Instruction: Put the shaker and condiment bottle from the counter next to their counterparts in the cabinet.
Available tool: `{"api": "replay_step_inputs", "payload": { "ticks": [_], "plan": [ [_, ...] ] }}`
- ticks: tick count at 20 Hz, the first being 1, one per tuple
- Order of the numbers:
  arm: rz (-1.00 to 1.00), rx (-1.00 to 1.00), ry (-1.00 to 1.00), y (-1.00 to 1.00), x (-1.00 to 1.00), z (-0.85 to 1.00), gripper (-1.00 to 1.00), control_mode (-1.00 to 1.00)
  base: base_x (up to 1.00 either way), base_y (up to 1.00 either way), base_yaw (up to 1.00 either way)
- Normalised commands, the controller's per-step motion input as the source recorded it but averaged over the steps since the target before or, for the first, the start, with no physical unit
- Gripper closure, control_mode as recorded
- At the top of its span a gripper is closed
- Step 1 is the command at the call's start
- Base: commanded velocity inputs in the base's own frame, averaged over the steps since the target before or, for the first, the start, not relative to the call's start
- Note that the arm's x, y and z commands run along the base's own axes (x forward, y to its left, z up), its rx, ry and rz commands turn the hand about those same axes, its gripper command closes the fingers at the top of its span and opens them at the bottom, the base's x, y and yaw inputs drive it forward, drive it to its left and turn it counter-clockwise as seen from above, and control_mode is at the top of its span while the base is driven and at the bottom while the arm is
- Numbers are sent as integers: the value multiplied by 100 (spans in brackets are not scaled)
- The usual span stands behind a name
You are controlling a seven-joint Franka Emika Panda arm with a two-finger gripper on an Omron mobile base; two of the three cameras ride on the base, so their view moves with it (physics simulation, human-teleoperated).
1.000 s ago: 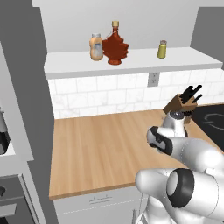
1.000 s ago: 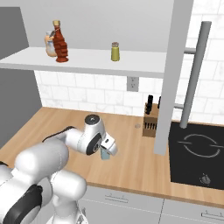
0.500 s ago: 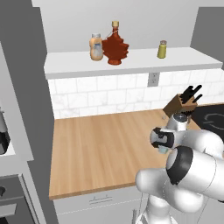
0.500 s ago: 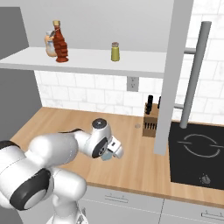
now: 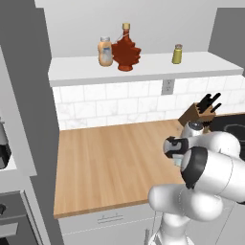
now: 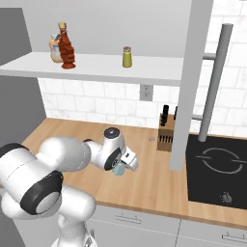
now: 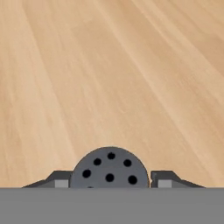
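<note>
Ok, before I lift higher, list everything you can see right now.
shaker: one, pale blue-grey, dark grey holed cap, held just above the counter
condiment bottle: one, dark red, gold cap, on the cabinet
orange bottle: one, pale label, just left of the condiment bottle
yellow-olive shaker: one, grey cap, further right on the cabinet
cabinet: one, white-grey, above the counter
counter: one, light-brown wood
knife block: one, wood, black handles, back of the counter
cooktop: one, black, right of the counter
arm: one, white
jaws: two dark tips, closed against the shaker's cap

Knife block (image 6: 167, 131) by black cooktop (image 6: 219, 169), wall outlet (image 6: 144, 92) on white tile, perhaps an oven (image 5: 12, 225) lower left
</note>
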Motion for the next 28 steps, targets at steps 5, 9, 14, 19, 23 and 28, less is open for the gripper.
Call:
{"api": "replay_step_inputs", "payload": {
  "ticks": [5,9,14,19,23,28],
  "plan": [
    [-9,0,1,0,14,-24,100,-100,0,0,0],
    [-9,0,-1,0,1,4,100,-100,0,0,0],
    [-6,0,-7,0,0,54,100,-100,0,0,0],
    [-3,0,-6,0,0,71,100,-100,0,0,0],
    [0,0,-5,0,4,62,100,-100,0,0,0],
    [0,-1,-10,0,3,63,100,-100,0,0,0]
  ]
}}
